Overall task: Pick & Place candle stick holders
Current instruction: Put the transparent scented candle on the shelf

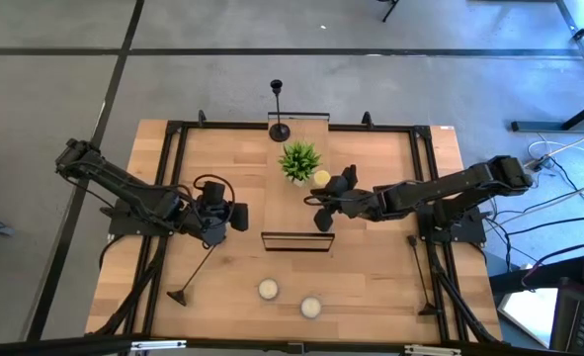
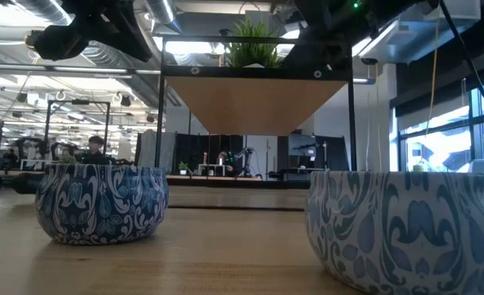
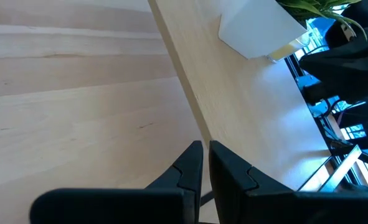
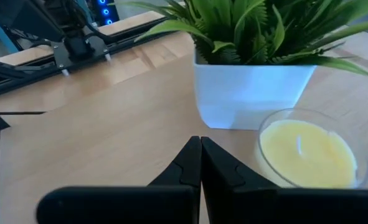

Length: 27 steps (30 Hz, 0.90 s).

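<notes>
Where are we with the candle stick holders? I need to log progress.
Looks done: one holder stands upright at the table's far edge. In hand: the left gripper appears shut on a second holder, which is tilted, its base near the front. Left: a third holder on the table's right side is untouched. The right gripper, shut and empty, sits by the plant.

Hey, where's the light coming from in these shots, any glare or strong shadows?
Low view: bright windows on the right backlight the two patterned tins. Left wrist view: a pale glare patch lies on the table beside the white pot. High view: even light, only faint shadows.
</notes>
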Tool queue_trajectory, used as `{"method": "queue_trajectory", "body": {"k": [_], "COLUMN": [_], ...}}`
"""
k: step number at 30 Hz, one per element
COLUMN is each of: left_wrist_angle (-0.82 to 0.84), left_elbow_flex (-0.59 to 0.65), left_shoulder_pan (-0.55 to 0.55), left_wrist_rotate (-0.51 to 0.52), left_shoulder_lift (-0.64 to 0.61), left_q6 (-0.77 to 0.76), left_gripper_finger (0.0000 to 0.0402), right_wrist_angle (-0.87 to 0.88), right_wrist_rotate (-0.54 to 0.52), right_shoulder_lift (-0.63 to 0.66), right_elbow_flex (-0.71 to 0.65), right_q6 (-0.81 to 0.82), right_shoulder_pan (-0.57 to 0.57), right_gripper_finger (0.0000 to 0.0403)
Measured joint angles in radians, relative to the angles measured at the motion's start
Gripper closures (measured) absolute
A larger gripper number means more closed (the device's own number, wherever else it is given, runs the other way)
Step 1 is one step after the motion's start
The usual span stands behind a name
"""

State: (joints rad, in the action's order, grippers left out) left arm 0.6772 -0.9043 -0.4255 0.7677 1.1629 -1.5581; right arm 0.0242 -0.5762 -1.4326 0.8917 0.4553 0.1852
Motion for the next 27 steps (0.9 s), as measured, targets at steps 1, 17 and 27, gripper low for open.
{"method": "queue_trajectory", "body": {"k": [1, 17, 27], "left_wrist_angle": [0.000, 0.000, 0.001], "left_elbow_flex": [0.000, 0.000, 0.000], "left_shoulder_pan": [0.000, 0.000, 0.000], "left_wrist_rotate": [0.000, -0.001, -0.002], "left_shoulder_lift": [0.000, 0.000, 0.000], "left_q6": [0.000, 0.000, 0.000], "left_gripper_finger": [0.0380, 0.0380, 0.0380], "right_wrist_angle": [-0.001, 0.048, 0.067], "right_wrist_rotate": [0.000, -0.058, -0.086], "right_shoulder_lift": [0.000, 0.000, 0.000], "right_elbow_flex": [0.000, 0.000, 0.000], "right_q6": [0.001, 0.043, 0.055], "right_shoulder_pan": [0.000, 0.000, 0.000], "right_gripper_finger": [0.0397, 0.0397, 0.0397]}}
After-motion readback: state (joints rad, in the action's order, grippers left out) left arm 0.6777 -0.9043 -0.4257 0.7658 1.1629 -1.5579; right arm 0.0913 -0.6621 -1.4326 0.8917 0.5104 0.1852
